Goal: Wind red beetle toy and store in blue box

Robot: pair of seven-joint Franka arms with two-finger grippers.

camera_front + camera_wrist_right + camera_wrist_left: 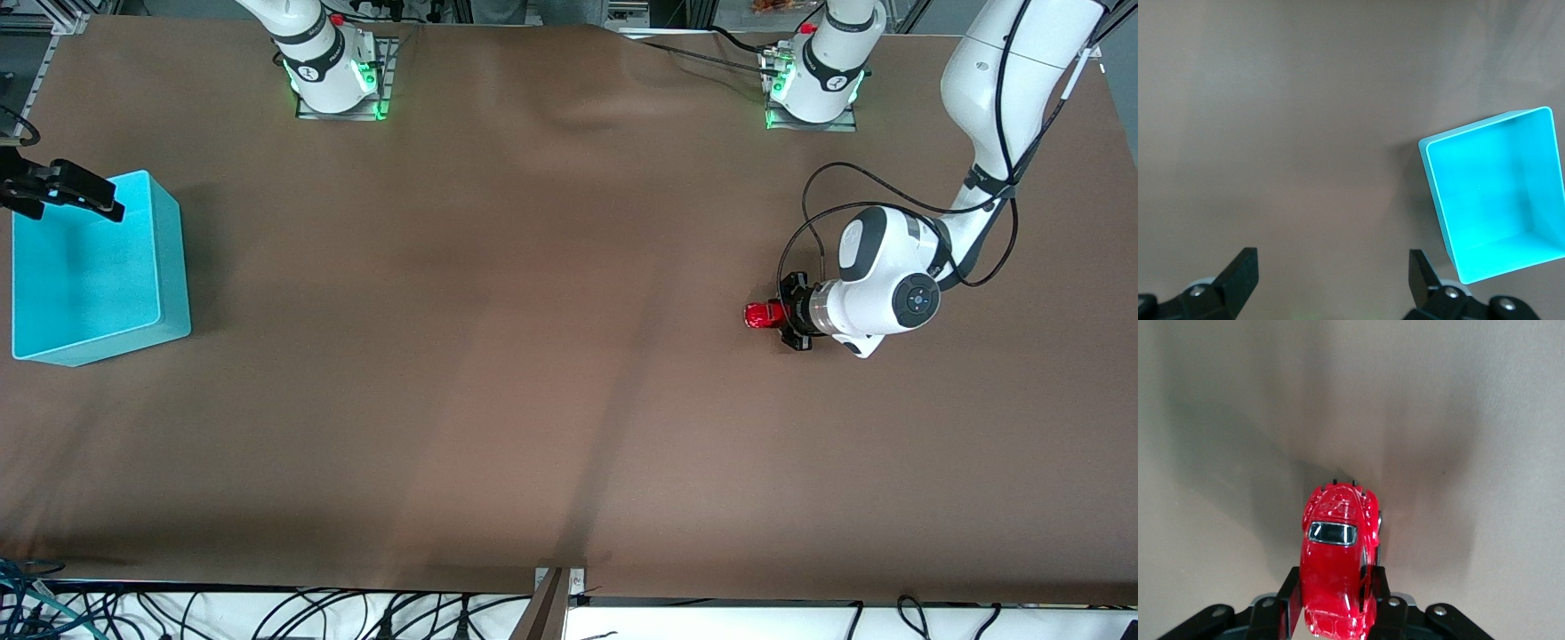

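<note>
The left gripper (781, 315) sits low at the left arm's end of the counter (533, 373), its jaws clenched on the red beetle toy (760, 315). In the left wrist view the two black fingers (1290, 600) press against the sides of the toy's (1337, 560) glossy body near one end, while the rest of the rounded shell — dark window uppermost — juts out past the fingertips over the brown surface (1458, 453). Whether the wheels touch the counter or hang just above it cannot be told; a dark shadow lies directly under the car. In the front view the toy shows as a small red spot projecting from the jaws toward the right arm's end of the counter, with the white wrist and its looping black cable (813, 200) trailing away on the outer side. Well apart from it, at the right arm's end, stands the blue box (173, 267), upright with its open top showing a bare turquoise floor. The right gripper (62, 191) hangs over the box's edge, jaws released and spread wide; in the right wrist view the black fingers (1241, 273) frame bare counter, and the box (1438, 200) lies off to one side of the jaws — not between them.
</note>
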